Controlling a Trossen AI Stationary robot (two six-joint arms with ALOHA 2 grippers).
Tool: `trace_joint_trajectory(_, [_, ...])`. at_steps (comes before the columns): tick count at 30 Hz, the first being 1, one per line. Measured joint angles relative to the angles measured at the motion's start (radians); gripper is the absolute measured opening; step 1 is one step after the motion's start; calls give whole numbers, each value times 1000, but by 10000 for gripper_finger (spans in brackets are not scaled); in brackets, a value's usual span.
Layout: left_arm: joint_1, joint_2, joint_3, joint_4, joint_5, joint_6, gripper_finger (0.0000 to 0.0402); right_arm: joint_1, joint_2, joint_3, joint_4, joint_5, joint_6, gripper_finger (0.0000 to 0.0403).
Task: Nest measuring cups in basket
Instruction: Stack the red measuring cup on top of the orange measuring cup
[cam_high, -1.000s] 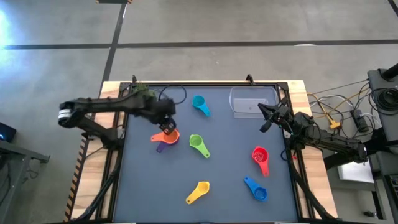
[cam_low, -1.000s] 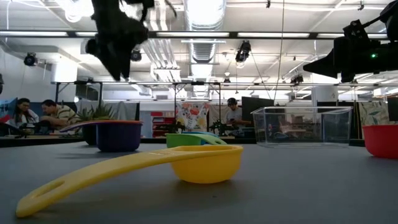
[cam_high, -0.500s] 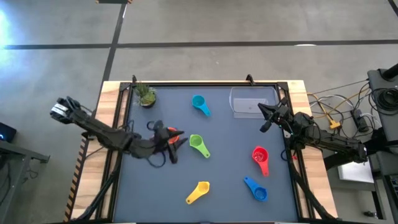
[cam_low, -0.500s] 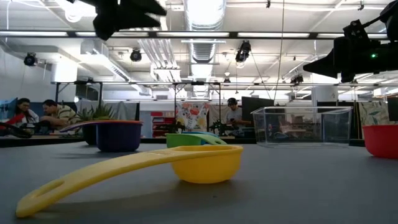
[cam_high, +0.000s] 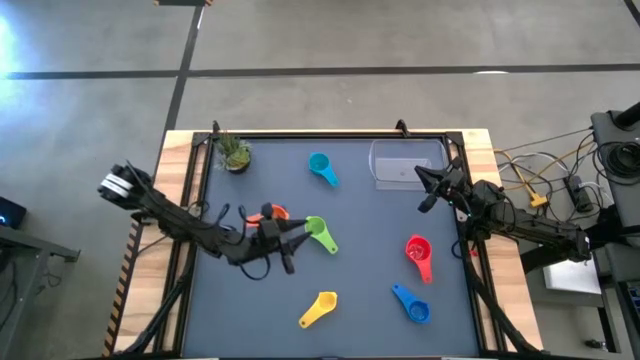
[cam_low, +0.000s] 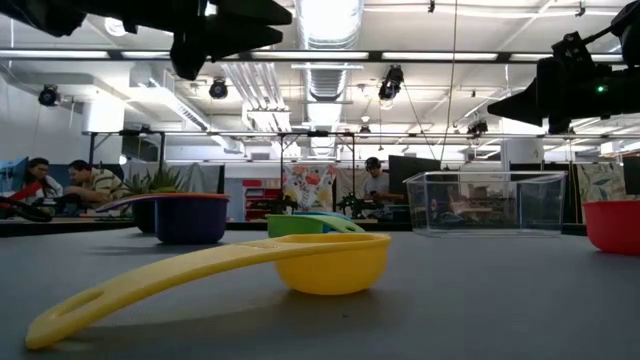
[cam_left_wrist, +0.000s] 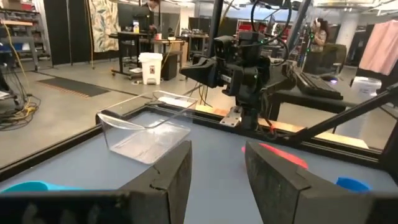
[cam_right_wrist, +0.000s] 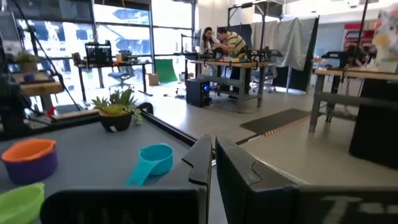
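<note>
Hovering left hand (cam_high: 300, 232), fingers apart, just beside green cup (cam_high: 318, 232)

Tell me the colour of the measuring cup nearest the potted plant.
Orange measuring cup, clearest in the right wrist view, left of the potted plant.

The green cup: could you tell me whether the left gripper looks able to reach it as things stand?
Probably yes: the left gripper hovers right beside the green cup, with nothing between them.

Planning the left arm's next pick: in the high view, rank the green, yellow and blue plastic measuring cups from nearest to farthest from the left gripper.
From the left gripper:
1. Green plastic measuring cup, right beside it.
2. Yellow plastic measuring cup, toward the front edge.
3. Blue plastic measuring cup, front right.
</note>
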Motion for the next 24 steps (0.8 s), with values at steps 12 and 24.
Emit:
trace_joint_trajectory(12, [-8, -55, 20, -12, 127, 100, 130, 0, -1, 35, 31, -164, 256, 13])
trace_joint_trajectory(24, [-27, -127, -81, -25, 123, 75, 103, 0, 138, 486, -412, -334, 301, 13])
